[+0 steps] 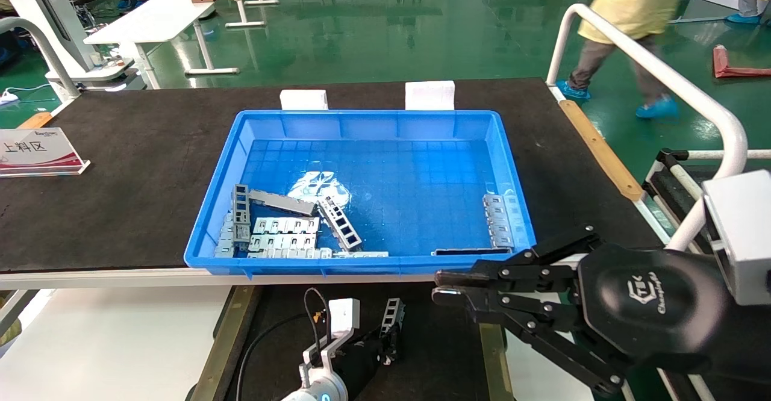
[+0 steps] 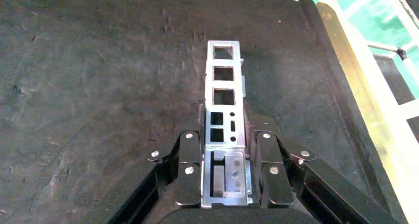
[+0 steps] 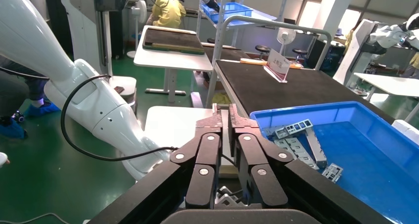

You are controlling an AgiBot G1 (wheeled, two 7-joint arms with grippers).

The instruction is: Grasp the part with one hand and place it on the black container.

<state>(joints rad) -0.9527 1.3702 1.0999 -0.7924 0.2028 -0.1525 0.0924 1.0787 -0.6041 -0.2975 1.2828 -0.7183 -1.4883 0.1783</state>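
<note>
- Black container (image 2: 99,85) spreads beneath my left gripper (image 2: 225,135), rails framing the drop zone.
- Blue bin (image 1: 361,118) of spares sits ahead.
- Right gripper (image 1: 449,286) idles alongside, clenched, empty.
- Left gripper clamps the part (image 2: 225,100) lengthwise, low over the tray for set-down.

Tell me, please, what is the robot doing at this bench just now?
The left gripper is shut on the part, a silver ladder-like channel bracket, holding it low over the black container with its brass-coloured rails. It is not yet released. More brackets lie in the blue bin on the table. The right gripper, shut and empty, hangs near the bin's front corner.
</note>
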